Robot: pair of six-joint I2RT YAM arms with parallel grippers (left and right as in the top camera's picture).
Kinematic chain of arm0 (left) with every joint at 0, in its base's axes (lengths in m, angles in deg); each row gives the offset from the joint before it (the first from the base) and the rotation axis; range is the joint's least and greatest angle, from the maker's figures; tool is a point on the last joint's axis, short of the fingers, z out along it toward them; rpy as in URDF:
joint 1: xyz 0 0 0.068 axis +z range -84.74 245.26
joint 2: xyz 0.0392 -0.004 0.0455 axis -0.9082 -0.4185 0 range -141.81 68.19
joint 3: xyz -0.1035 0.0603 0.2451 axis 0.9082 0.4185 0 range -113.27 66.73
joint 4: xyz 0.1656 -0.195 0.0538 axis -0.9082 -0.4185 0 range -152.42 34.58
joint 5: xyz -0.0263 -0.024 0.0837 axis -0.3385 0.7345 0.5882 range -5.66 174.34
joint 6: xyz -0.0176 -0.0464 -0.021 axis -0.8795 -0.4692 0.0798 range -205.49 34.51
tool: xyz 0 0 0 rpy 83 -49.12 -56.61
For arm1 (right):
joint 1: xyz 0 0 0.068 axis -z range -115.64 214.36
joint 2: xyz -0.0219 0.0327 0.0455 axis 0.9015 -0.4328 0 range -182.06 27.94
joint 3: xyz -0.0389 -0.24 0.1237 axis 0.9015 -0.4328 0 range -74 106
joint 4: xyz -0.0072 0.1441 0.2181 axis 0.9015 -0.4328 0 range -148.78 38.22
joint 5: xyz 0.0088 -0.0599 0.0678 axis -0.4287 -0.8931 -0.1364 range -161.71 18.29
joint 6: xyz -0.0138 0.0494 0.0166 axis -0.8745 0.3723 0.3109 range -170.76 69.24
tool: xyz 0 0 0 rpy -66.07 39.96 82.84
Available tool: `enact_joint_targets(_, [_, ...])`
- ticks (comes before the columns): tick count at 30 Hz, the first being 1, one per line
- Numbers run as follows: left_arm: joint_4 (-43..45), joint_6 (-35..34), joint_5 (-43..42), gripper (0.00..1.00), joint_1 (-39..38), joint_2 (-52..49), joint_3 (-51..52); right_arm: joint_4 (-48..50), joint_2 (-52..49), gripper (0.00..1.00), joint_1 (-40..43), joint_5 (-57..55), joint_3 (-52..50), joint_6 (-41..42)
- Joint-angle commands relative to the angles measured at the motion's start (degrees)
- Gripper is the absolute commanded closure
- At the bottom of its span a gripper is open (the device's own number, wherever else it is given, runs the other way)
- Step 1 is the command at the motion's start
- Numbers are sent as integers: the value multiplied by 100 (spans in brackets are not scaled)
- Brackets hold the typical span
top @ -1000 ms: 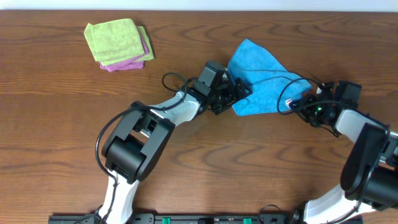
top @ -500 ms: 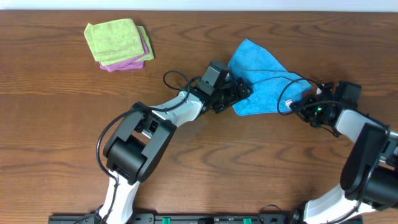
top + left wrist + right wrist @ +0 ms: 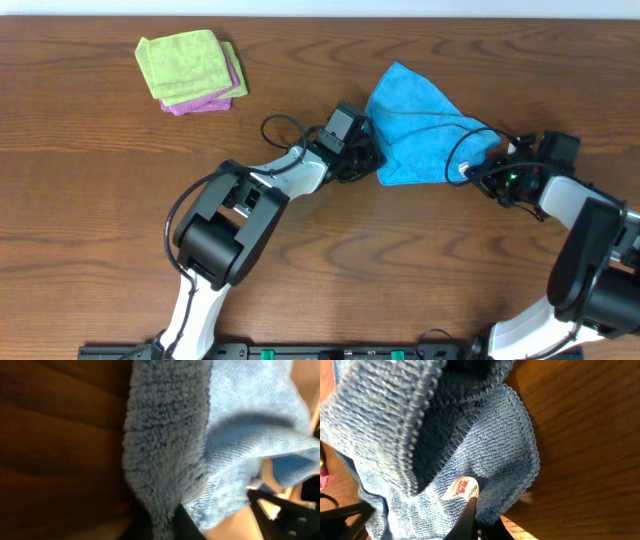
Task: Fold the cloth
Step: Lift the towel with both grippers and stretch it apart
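Observation:
The sky-blue cloth point(image 3: 415, 130) lies rumpled on the wooden table right of centre, bunched into a rough triangle. My left gripper point(image 3: 372, 160) is at its lower left corner, shut on the fluffy edge of the cloth point(image 3: 170, 445). My right gripper point(image 3: 475, 168) is at the lower right corner, shut on the cloth point(image 3: 420, 435) right beside the white tag point(image 3: 461, 489). In the right wrist view the hemmed corner curls around the dark fingers point(image 3: 470, 517). The stretch of cloth between the two grippers sags in folds.
A lime-green folded cloth point(image 3: 185, 62) rests on a pink-purple folded cloth point(image 3: 205, 100) at the table's far left. The arm cables loop near both grippers. The table's far edge runs just beyond the blue cloth.
My left gripper, open around the cloth's left corner before, has closed on it. The right gripper has stayed shut on its corner, and the cloth has barely shifted.

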Motion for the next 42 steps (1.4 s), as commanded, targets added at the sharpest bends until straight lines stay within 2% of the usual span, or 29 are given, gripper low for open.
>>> enact_joint_targets(1, [-109,90,223,94,-13,-245,144,-9,-92,99,-46,72,-42,11])
enact_joint_targets(5, [-140,356,186,94,33,-243,144,-11,-92,99,-46,262,-42,-103])
enact_joint_targets(9, [-284,737,-402,94,350,-192,144,-249,-92,99,-46,518,-42,-402])
enact_joint_targets(16, [-1659,1738,-544,94,914,264,144,-1008,-92,99,-247,520,-42,-638])
enact_joint_targets(26, [-3270,2664,-308,94,946,813,144,-1714,444,99,-879,944,-39,-608])
enact_joint_targets(30, [-3397,2680,-402,94,955,1182,144,-1587,1318,99,-1021,1099,0,-343])
enact_joint_targets(34, [-3139,2387,-398,94,955,1705,142,-1108,2151,99,-1209,743,138,0])
enact_joint_targets(42, [-2341,1777,-225,94,1147,2135,-177,-741,2326,99,-1403,151,804,120])
